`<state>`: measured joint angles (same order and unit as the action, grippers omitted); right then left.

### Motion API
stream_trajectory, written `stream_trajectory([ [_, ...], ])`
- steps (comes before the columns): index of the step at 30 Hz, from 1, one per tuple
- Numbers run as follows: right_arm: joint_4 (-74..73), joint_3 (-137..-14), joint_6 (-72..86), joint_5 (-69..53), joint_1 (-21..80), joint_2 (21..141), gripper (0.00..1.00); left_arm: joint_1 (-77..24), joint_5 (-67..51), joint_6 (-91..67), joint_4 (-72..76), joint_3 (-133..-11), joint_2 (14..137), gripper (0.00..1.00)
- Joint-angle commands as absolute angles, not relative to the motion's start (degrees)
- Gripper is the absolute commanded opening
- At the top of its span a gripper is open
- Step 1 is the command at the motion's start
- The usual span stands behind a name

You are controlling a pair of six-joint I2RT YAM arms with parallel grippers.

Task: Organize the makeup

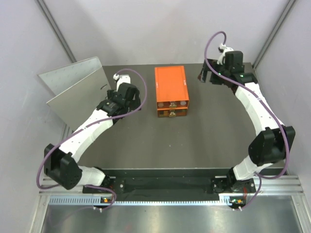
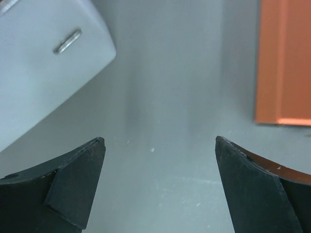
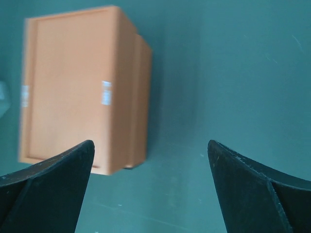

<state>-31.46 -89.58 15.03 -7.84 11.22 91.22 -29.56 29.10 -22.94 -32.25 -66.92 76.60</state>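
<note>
No makeup shows on the table in any view. Small shapes sit behind the clear drawer fronts (image 1: 171,108) of the orange box (image 1: 171,85), too small to name. My left gripper (image 2: 160,145) is open over bare table, left of the orange box (image 2: 284,63), with nothing between its fingers. In the top view the left gripper (image 1: 121,90) is near the table's back left. My right gripper (image 3: 150,145) is open and empty too, hovering right of the orange box (image 3: 77,87). From above, the right gripper (image 1: 208,75) hangs near the far right corner.
A grey metal plate (image 1: 77,90) leans at the back left, its corner close to the left gripper; the plate (image 2: 43,58) shows in the left wrist view as well. Grey walls enclose the dark table (image 1: 194,141) on three sides.
</note>
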Motion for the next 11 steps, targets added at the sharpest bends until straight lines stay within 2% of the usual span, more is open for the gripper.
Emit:
stream_trajectory([
  [1, -30.6, -80.5, 13.1, -6.2, 7.4, 88.3, 1.00, -28.8, 27.9, -24.6, -39.6, -70.6, 82.3, 0.99],
  [7, -27.6, -70.2, 13.2, -5.7, 5.0, 86.3, 1.00, -28.7, 26.4, -24.4, -43.2, -72.5, 89.8, 0.99],
  [11, -26.9, -68.1, 14.2, -5.7, 4.9, 85.6, 1.00, -28.4, 24.2, -23.8, -41.8, -72.5, 89.5, 0.99],
])
